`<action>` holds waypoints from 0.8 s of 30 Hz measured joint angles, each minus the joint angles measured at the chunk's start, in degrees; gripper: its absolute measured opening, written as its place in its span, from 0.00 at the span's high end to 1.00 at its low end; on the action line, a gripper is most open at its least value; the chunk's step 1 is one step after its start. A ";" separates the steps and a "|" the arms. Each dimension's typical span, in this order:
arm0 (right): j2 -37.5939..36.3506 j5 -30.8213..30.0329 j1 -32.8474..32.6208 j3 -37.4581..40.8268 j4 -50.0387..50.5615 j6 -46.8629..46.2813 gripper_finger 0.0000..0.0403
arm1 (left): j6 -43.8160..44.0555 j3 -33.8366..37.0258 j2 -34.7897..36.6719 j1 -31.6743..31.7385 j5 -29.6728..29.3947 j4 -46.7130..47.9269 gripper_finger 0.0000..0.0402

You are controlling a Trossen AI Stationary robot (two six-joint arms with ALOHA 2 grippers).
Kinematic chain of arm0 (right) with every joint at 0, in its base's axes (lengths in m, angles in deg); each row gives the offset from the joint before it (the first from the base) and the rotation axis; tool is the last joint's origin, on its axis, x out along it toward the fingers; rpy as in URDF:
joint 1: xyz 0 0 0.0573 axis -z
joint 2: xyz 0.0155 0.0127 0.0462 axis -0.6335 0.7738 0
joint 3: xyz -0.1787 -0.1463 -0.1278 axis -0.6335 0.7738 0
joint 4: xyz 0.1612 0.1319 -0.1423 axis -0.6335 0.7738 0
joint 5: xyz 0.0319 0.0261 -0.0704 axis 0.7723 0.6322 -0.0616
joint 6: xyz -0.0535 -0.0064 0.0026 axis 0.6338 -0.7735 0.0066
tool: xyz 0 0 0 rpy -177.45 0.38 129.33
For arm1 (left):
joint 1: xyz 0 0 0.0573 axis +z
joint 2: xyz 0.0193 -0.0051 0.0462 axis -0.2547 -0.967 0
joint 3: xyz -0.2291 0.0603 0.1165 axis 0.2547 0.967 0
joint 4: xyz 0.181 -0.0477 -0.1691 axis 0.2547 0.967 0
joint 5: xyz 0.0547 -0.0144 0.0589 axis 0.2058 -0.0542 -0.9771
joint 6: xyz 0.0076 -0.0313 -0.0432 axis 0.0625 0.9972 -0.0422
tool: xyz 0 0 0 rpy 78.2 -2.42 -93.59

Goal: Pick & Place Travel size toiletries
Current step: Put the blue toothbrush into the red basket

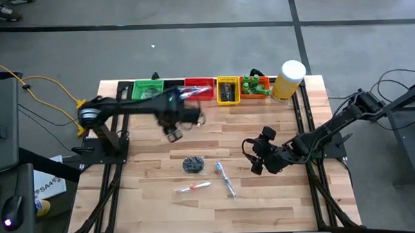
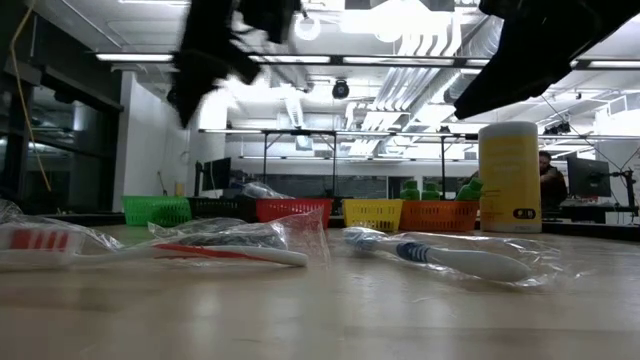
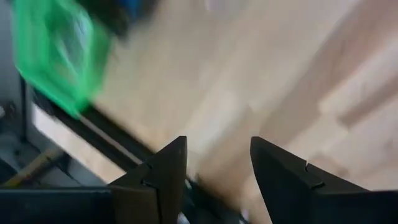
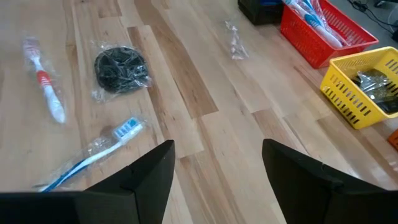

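Observation:
Three wrapped toiletries lie flat on the wooden table: a dark round disc (image 1: 193, 163) (image 4: 120, 70), a red-and-white toothbrush (image 1: 193, 188) (image 4: 46, 87) and a blue toothbrush (image 1: 225, 179) (image 4: 99, 151). A small clear-wrapped piece (image 4: 235, 40) lies nearer the bins. My left gripper (image 1: 173, 133) (image 3: 217, 143) hangs open and blurred above the table, just in front of the bins and to the far left of the disc, with nothing between its fingers. To the right of the toothbrushes, my right gripper (image 1: 254, 163) (image 4: 217, 146) stands open and empty, pointing at them.
A row of bins lines the far edge: green (image 1: 148, 89), red (image 1: 199, 89) with toothbrushes, yellow (image 1: 227, 90), orange (image 1: 256, 87) with green bottles. A pale-yellow cylinder (image 1: 289, 79) stands at their right end. Bare wood lies toward the near edge.

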 joint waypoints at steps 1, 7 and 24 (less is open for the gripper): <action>0.00 -0.04 0.01 0.00 -0.01 0.00 0.41 | 2.61 2.76 1.99 -1.27 0.56 0.03 0.56; 0.00 -0.21 0.07 0.00 -0.81 0.02 0.41 | 17.10 15.29 13.11 -9.13 1.34 -2.06 0.56; 0.00 12.43 3.00 0.00 -17.77 -6.03 0.42 | 26.36 33.69 31.86 -30.23 -17.05 -22.31 0.56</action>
